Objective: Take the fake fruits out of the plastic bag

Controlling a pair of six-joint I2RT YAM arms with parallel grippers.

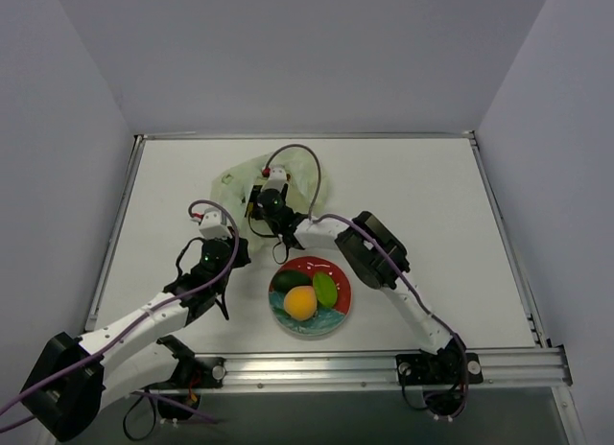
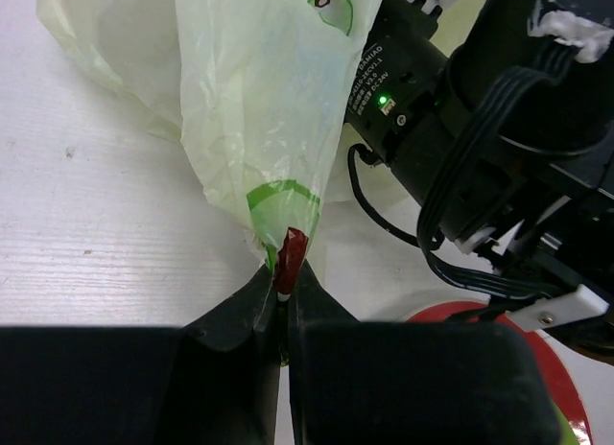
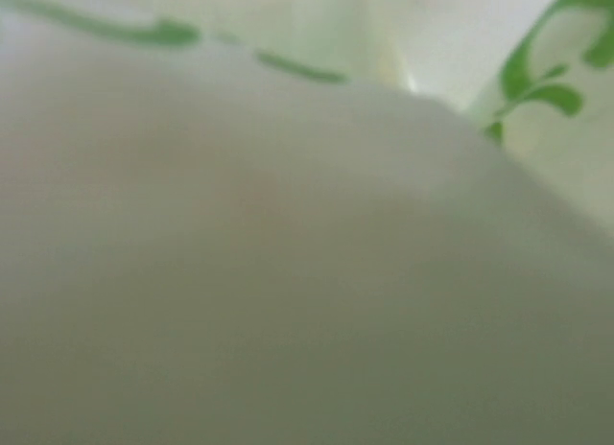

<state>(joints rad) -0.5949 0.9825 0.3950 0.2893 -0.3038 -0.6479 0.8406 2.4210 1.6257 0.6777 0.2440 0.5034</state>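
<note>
The plastic bag lies crumpled at the back centre of the table, pale and translucent with green print. My left gripper is shut on its near corner, and the left wrist view shows the bag pinched between the closed left gripper. My right gripper reaches into the bag, its fingers hidden. The right wrist view shows only blurred plastic. A dark green fruit, an orange fruit and a light green fruit lie on the plate. The yellow-orange fruit is visible.
The red-and-teal plate sits at the front centre between the arms, and its red rim shows in the left wrist view. The right arm's black wrist and cables are close beside the bag. Metal rails edge the table.
</note>
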